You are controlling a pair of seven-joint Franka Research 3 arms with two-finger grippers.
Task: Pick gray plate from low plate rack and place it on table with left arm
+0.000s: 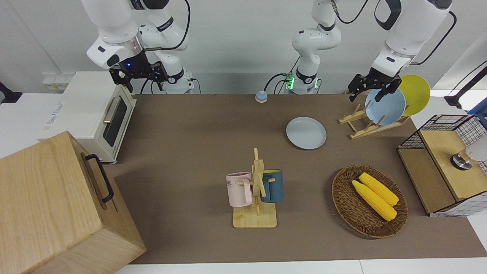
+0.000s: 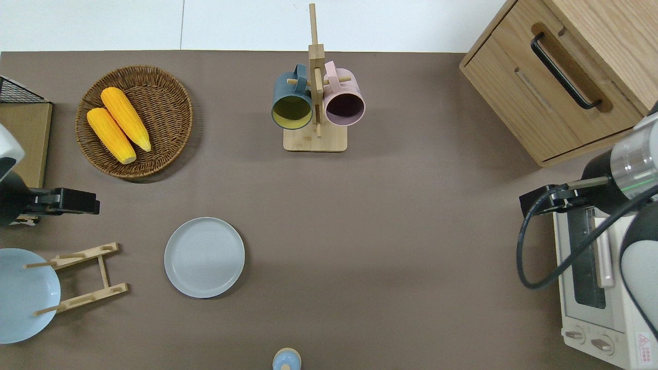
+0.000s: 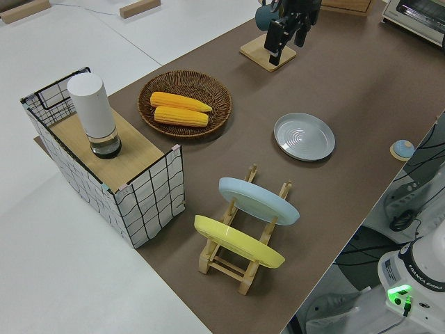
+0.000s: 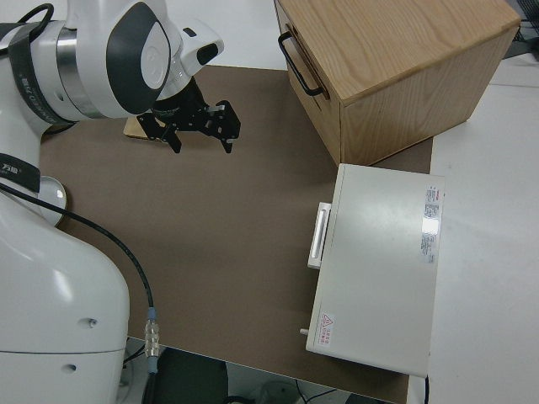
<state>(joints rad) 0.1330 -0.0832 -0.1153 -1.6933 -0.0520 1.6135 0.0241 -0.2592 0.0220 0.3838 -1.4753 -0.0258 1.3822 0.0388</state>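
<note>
The gray plate [image 1: 306, 133] lies flat on the table's brown mat [image 1: 198, 133], beside the low plate rack [image 1: 365, 127]; it also shows in the overhead view [image 2: 204, 257] and the left side view [image 3: 304, 136]. The rack [image 2: 87, 277] holds a light blue plate [image 1: 386, 107] and a yellow plate [image 1: 417, 93]. My left gripper [image 1: 367, 91] is open, empty and raised; in the overhead view [image 2: 95, 202] it is over the mat between the rack and the corn basket, clear of the gray plate. My right gripper [image 1: 139, 78] is open and parked.
A mug stand [image 1: 255, 194] with a pink and a blue mug stands mid-table. A wicker basket of corn [image 1: 369, 201], a wire-sided box [image 1: 445, 163], a toaster oven [image 1: 95, 114], a wooden cabinet [image 1: 49, 205] and a small blue bell [image 1: 261, 96] ring the mat.
</note>
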